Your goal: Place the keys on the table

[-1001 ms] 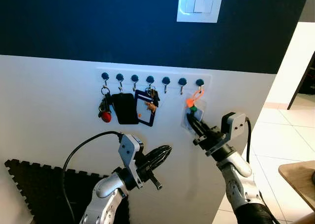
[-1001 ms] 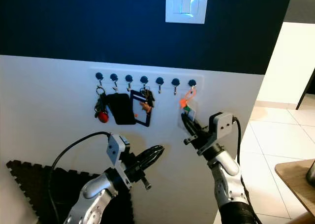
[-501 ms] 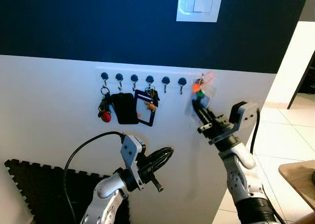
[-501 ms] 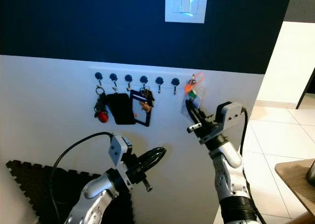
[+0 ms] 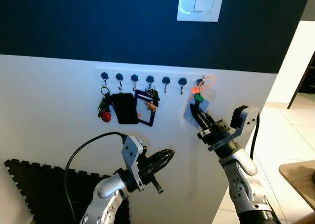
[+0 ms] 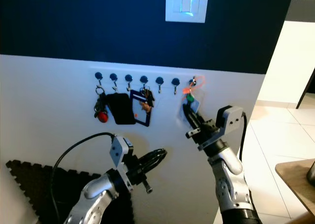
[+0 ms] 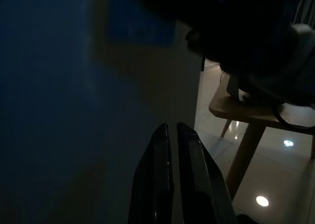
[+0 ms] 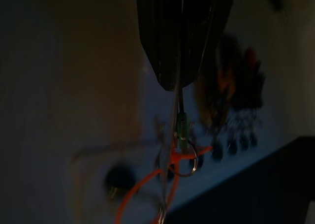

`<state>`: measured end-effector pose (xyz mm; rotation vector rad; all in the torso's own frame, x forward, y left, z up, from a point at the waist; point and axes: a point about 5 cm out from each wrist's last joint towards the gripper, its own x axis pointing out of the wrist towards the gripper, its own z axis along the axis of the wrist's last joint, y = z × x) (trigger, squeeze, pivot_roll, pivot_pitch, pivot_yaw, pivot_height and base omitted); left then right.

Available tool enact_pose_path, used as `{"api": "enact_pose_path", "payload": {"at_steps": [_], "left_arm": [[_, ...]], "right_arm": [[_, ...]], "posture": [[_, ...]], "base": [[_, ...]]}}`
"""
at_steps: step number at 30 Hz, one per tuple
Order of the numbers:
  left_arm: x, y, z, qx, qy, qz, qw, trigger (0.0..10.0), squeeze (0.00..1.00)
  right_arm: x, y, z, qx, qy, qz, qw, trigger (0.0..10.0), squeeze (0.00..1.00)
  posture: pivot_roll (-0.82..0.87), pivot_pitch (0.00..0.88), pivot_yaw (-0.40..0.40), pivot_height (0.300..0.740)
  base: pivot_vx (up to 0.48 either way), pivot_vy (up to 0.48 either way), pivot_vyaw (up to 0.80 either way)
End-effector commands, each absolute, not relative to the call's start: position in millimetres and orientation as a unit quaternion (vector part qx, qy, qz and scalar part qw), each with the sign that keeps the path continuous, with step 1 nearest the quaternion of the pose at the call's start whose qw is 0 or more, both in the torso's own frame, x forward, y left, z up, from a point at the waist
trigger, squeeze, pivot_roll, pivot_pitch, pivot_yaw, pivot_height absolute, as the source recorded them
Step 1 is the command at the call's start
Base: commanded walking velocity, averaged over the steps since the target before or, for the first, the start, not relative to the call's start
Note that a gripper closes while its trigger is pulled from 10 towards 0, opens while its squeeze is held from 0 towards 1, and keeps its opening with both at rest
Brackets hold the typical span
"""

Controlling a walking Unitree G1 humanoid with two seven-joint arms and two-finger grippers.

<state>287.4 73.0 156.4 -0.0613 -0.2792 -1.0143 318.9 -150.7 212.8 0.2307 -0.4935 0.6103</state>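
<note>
1. Seven blue-knobbed hooks make up the key rack [image 5: 152,78] on the white wall, just above our right pincer [image 5: 198,116].
2. We have the right pincer raised to the wall with its fingers pressed together on the keys [image 5: 198,98], an orange-looped, green-tagged set with a pale card.
3. The orange loop [image 8: 147,184] lies at the rack's last hook, directly above the pincer; we cannot tell whether it is off the hook.
4. Our left pincer [image 5: 165,157] hangs lower and well to that pincer's left, fingers together and holding nothing.
5. Other key bunches [image 5: 128,106] hang further left.
6. The wooden worktop [image 5: 300,177] shows to its lower right.
</note>
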Motion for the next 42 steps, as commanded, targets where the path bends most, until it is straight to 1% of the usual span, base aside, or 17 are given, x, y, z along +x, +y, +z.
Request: {"api": "enact_pose_path", "payload": {"at_steps": [1, 5, 7, 10, 14, 18, 23, 29, 32, 38, 42], "left_arm": [[284.8, 75.5, 152.7, -0.015, -0.122, -0.49, 0.863, 10.0, 0.0], [284.2, 75.3, 151.5, -0.012, -0.12, -0.491, 0.863, 10.0, 0.0], [284.1, 75.6, 151.3, -0.01, -0.118, -0.492, 0.863, 10.0, 0.0], [284.3, 75.9, 151.5, -0.01, -0.118, -0.492, 0.862, 10.0, 0.0], [285.1, 76.2, 151.8, -0.008, -0.117, -0.494, 0.861, 10.0, 0.0], [286.2, 75.8, 152.6, -0.008, -0.117, -0.496, 0.861, 10.0, 0.0], [286.6, 76.3, 152.7, -0.007, -0.116, -0.496, 0.86, 10.0, 0.0], [286.3, 76.6, 152.7, -0.006, -0.116, -0.496, 0.86, 10.0, 0.0], [285.9, 77.0, 152.6, -0.005, -0.114, -0.498, 0.86, 10.0, 0.0], [285.2, 77.2, 152.1, -0.003, -0.113, -0.5, 0.859, 10.0, 0.0], [285.5, 77.5, 152.1, -0.002, -0.111, -0.502, 0.858, 10.0, 0.0]], "right_arm": [[314.3, -146.8, 199.4, 0.108, -0.21, 0.316, 0.919, 10.0, 0.0], [310.0, -148.9, 185.3, 0.104, -0.188, 0.312, 0.925, 10.0, 0.0], [308.6, -153.9, 179.5, 0.11, -0.182, 0.293, 0.932, 10.0, 0.0], [308.8, -156.7, 179.6, 0.112, -0.184, 0.283, 0.935, 10.0, 0.0], [309.2, -161.6, 193.0, 0.119, -0.212, 0.267, 0.933, 10.0, 0.0], [312.0, -163.8, 212.1, 0.127, -0.24, 0.263, 0.926, 10.0, 0.0], [314.3, -161.9, 225.4, 0.127, -0.257, 0.273, 0.918, 10.0, 0.0], [314.8, -159.8, 232.3, 0.137, -0.265, 0.278, 0.913, 10.0, 0.0], [313.2, -154.8, 240.5, 0.158, -0.272, 0.293, 0.903, 10.0, 0.0], [308.9, -150.0, 241.4, 0.167, -0.268, 0.307, 0.898, 10.0, 0.0], [305.5, -146.8, 248.2, 0.196, -0.27, 0.324, 0.885, 10.0, 0.0]], "posture": [[0.03, 0.0, -0.012, 0.74], [0.03, 0.0, -0.012, 0.74], [0.04, 0.001, -0.007, 0.74], [0.04, 0.004, -0.003, 0.74], [0.03, 0.006, 0.004, 0.74], [0.03, 0.006, 0.005, 0.74], [0.04, 0.005, 0.004, 0.74], [0.04, 0.005, 0.002, 0.74], [0.04, 0.005, 0.002, 0.74], [0.04, 0.006, 0.006, 0.74], [0.04, 0.006, 0.012, 0.74]], "base": [[0.0, 0.0, 0.0], [0.0, 0.0, 0.0], [0.0, 0.0, 0.0], [0.0, 0.0, 0.0], [0.0, 0.0, 0.0], [0.0, 0.0, 0.0], [0.0, 0.0, 0.0], [0.0, 0.0, 0.0], [0.0, 0.0, 0.0], [0.0, 0.0, 0.0], [0.0, 0.0, 0.0]]}}
